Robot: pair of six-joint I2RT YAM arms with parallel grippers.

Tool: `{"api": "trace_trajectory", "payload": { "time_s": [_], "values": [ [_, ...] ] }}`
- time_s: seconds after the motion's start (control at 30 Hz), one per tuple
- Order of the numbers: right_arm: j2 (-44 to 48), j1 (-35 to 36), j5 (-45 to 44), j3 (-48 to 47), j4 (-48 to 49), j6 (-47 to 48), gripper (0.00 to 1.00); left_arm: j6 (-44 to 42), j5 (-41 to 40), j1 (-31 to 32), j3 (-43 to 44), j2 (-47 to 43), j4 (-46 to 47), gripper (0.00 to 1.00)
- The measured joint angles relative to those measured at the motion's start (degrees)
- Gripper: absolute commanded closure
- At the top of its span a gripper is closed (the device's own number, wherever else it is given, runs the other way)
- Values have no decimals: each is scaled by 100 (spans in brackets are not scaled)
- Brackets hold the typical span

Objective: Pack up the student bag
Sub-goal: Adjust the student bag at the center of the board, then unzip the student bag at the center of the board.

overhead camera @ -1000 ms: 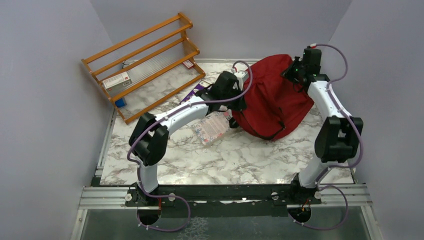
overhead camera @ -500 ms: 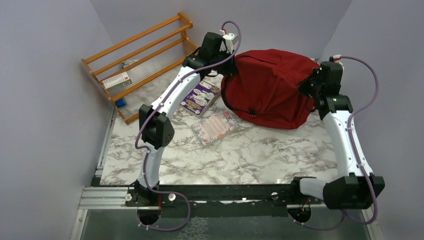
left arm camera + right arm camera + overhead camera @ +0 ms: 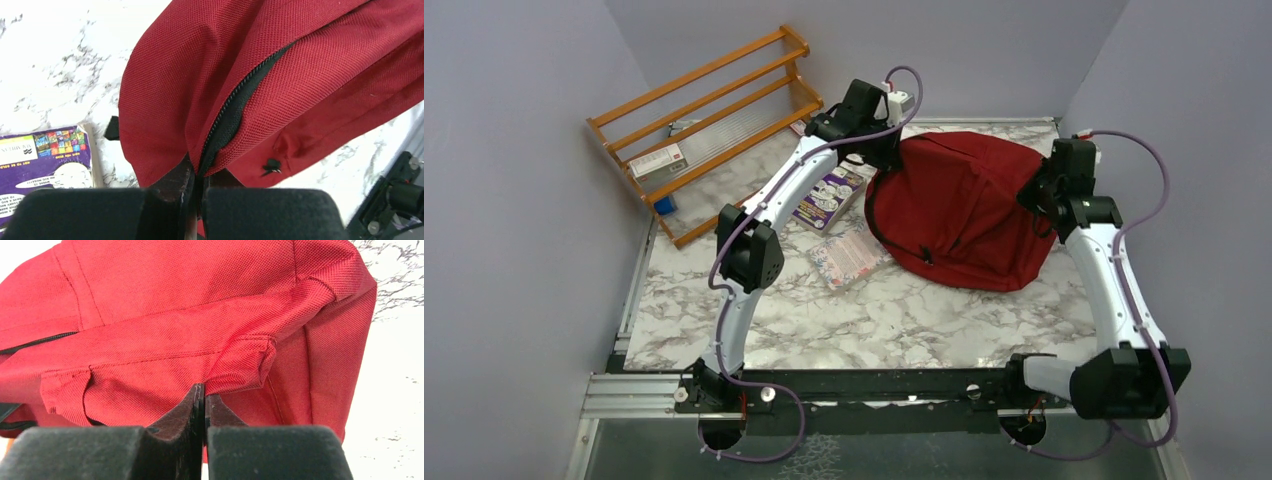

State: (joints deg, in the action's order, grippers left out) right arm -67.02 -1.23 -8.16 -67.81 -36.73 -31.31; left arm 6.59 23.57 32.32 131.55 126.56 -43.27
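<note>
We judge the packing as barely begun. The student bag [image 3: 959, 205] sits slumped on the marble table [image 3: 904, 320] in the upper right of the top view. The two books we can see, a purple book [image 3: 827, 197] and a pink floral book [image 3: 852, 258], lie flat on the table just to its left, outside it. The left gripper [image 3: 196, 172] has its jaws narrowed onto the red fabric beside the black zipper [image 3: 235, 107] at the bag's upper left corner, and the stretch of zipper in view looks parted. The right gripper [image 3: 204, 392] pinches a fold of fabric on the bag's right side, jaws almost together. As we read it, what is left is opening the bag wider, getting both books inside and closing it. The wooden rack [image 3: 709, 125] in the upper left holds a small box [image 3: 659, 160]; we cannot tell whether that belongs in the bag.
</note>
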Motion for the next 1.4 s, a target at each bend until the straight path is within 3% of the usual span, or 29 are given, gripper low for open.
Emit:
{"api": "trace_trajectory", "payload": {
  "time_s": [0.1, 0.2, 0.33, 0.5, 0.6, 0.77, 0.87, 0.97, 1.17, 1.4],
  "values": [
    [-544, -28, 22, -35, 79, 98, 75, -28, -205, -2, -7, 205, -70, 88],
    [-1021, -74, 92, -114, 175, 201, 48, -59, -481, -7, -168, 243, -157, 68],
    [-1104, -96, 103, -208, 170, 280, 43, -92, -861, -26, -442, 197, -186, 58],
    [-645, -98, 291, -413, 195, 540, 36, -94, -1290, -136, -922, -92, -199, 33],
    [-63, -98, 763, -404, 205, 706, 36, -63, -1499, -212, -1176, -422, -164, 23],
    [391, -103, 2192, -367, 240, 946, 36, 70, -1679, -304, -1788, -1296, 138, 22],
    [289, -46, 3097, -96, 289, 1069, 38, 243, -1598, -289, -2376, -1904, 505, 23],
    [-20, 315, 3460, 354, 267, 1082, 43, 468, -1502, -175, -3062, -2402, 901, 25],
    [-118, 1158, 3434, 1187, 466, 857, 48, 975, -1327, 323, -4129, -2649, 1534, 29],
    [157, 1200, 2538, 2422, 1021, 317, 47, 1504, -1252, 1012, -4645, -2590, 1943, 34]
  ]
}}
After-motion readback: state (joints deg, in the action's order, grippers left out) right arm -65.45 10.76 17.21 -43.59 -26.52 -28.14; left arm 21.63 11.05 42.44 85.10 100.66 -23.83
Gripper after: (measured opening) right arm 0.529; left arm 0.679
